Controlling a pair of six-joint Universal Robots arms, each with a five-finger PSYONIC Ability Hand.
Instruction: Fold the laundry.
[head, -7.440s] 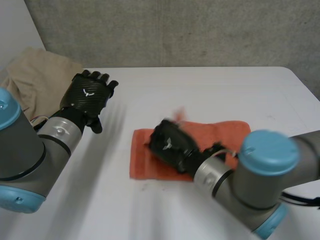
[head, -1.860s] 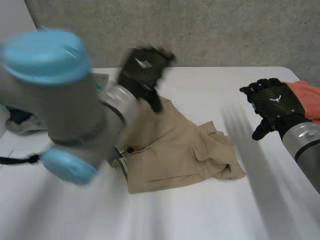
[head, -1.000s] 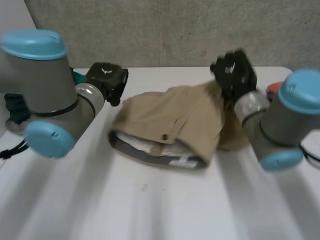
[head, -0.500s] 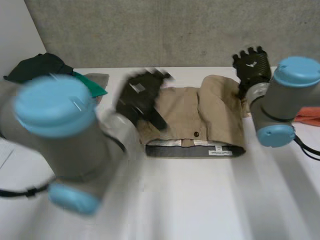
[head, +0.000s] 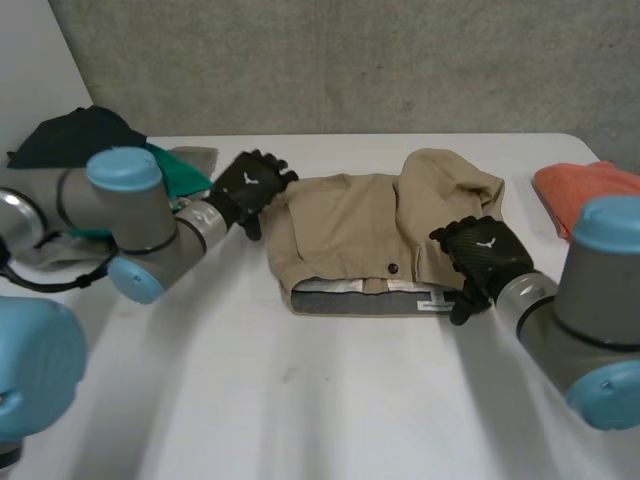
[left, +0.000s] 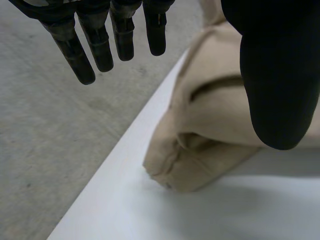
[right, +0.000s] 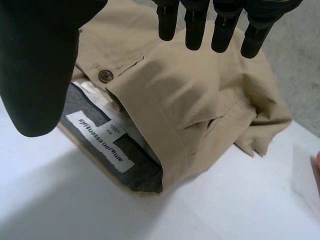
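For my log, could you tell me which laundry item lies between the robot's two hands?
The khaki trousers, waistband button showing, lie between the left hand and right hand; the orange towel and the dark green pile sit at opposite sides.

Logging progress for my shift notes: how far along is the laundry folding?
Done: the orange towel lies set aside, apparently folded. In hand: the tan trousers, laid out, left hand and right hand open at their sides. Left: folding them, then the dark pile.
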